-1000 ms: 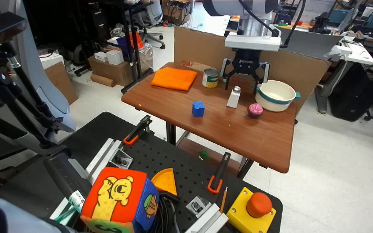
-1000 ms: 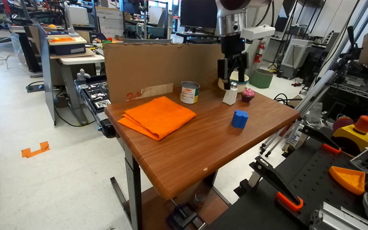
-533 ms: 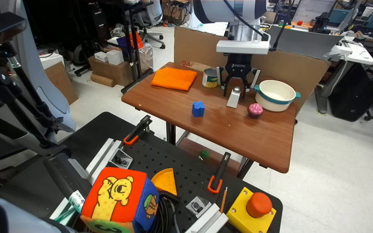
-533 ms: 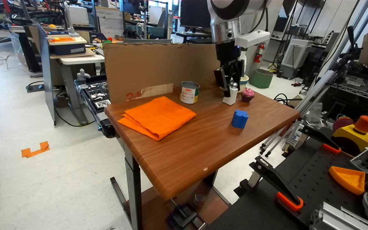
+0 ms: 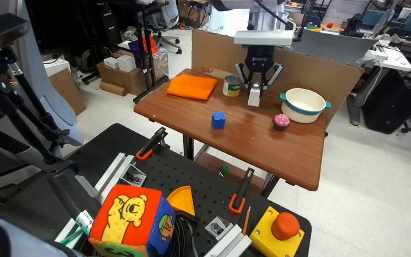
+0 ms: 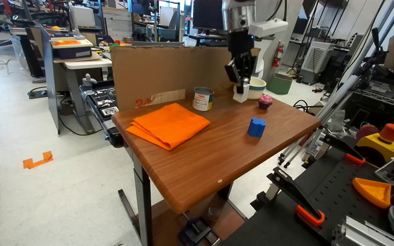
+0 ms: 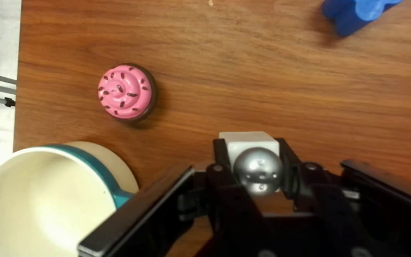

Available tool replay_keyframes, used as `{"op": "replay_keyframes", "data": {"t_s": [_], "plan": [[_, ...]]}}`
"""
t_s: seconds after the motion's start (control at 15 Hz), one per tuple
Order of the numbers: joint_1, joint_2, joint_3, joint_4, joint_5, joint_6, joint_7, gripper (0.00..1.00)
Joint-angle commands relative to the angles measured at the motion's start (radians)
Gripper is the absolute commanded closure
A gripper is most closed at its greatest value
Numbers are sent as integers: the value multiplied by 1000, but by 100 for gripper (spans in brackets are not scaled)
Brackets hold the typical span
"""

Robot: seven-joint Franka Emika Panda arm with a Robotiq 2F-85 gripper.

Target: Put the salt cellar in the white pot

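1. White below, silver at the cap: your salt cellar [image 5: 253, 99] is near vertical along its long axis, leaning slightly; the cap points up into the gripper [image 5: 255, 89], the wider base points down.
2. Your gripper pinches the salt cellar, a finger pressed to each of two opposite sides near the cap, as the wrist view shows.
3. The salt cellar hangs above the table [image 5: 280, 153], base off the surface; it is between the can [image 6: 202, 99] and the white pot [image 5: 302, 117], outside the pot.
4. The white pot sits upright, mouth up, with a teal band and handles; in the wrist view you look onto its pale cream wall and floor, though part falls out of view.
5. The can stands upright; you cannot tell what it holds.
6. The pink-topped cupcake [image 5: 280, 122] sits just beside the pot; the blue block [image 5: 218, 121] lies well apart.
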Motion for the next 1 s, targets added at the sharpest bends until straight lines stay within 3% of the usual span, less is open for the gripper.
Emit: {"op": "replay_keyframes", "data": {"t_s": [0.0, 0.33, 0.73, 0.93], "plan": [[-31, -169, 25, -108, 61, 35, -39, 90], [-90, -219, 5, -26, 180, -28, -53, 90], [-167, -139, -17, 176, 219, -201, -101, 90], [-177, -68, -31, 292, 212, -264, -61, 90]]}}
